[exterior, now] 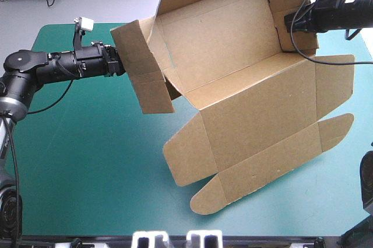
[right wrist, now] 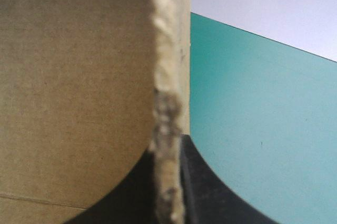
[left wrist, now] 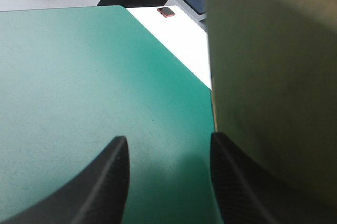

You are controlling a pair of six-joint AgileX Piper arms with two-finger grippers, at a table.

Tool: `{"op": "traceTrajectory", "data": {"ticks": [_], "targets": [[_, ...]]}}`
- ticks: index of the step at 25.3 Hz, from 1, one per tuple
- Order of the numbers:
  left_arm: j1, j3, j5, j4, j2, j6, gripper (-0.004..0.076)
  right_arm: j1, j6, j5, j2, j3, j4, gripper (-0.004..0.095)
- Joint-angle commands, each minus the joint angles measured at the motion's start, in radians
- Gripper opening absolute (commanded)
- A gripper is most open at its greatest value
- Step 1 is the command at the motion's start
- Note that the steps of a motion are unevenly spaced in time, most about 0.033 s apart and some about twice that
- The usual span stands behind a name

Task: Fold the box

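Note:
The brown box (exterior: 233, 55) hangs tilted above the teal-green table, its tray open toward the camera with side walls raised. Its lid panel (exterior: 262, 119) and rounded tuck flaps (exterior: 215, 192) spread down toward the table's front. My right gripper (exterior: 289, 21) pinches the box's right end wall; in the right wrist view its black fingers (right wrist: 131, 192) close on the board's ragged edge (right wrist: 168, 76). My left gripper (exterior: 118, 61) sits at the left end flap (exterior: 140, 67). In the left wrist view it (left wrist: 167, 142) stands open, the board (left wrist: 274, 76) outside one finger and nothing between them.
The teal-green cover (exterior: 87, 160) lies bare below and left of the box. The table's far edge (left wrist: 174, 50) runs ahead of my left gripper, with pale floor beyond. The lowest flap hangs close above the cover near the front edge.

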Motion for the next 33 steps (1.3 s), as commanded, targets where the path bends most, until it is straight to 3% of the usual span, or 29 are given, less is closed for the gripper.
{"op": "traceTrajectory", "data": {"ticks": [1,9,21,25,30,33], "targets": [[-0.012,-0.028,0.091,-0.097,-0.058,0.006,0.0369,0.055,0.026,-0.082,-0.027,-0.023,0.041,-0.0023],[-0.012,-0.028,0.089,-0.097,-0.062,-0.008,0.0459,0.223,0.15,-0.243,-0.005,-0.023,-0.164,-0.0023],[-0.012,-0.028,0.079,-0.122,-0.064,0.003,0.05,0.244,0.225,-0.307,0.012,-0.023,-0.202,-0.0023],[-0.012,-0.028,-0.019,-0.131,-0.064,0.001,0.05,0.258,0.26,-0.32,0.024,-0.023,-0.232,-0.0023],[-0.012,-0.028,-0.051,-0.134,-0.062,0.003,0.05,0.314,0.299,-0.354,0.045,-0.023,-0.277,-0.0023],[-0.024,-0.028,-0.173,-0.022,-0.062,-0.058,0.05,0.352,0.332,-0.4,0.057,-0.023,-0.302,-0.0023]]}}
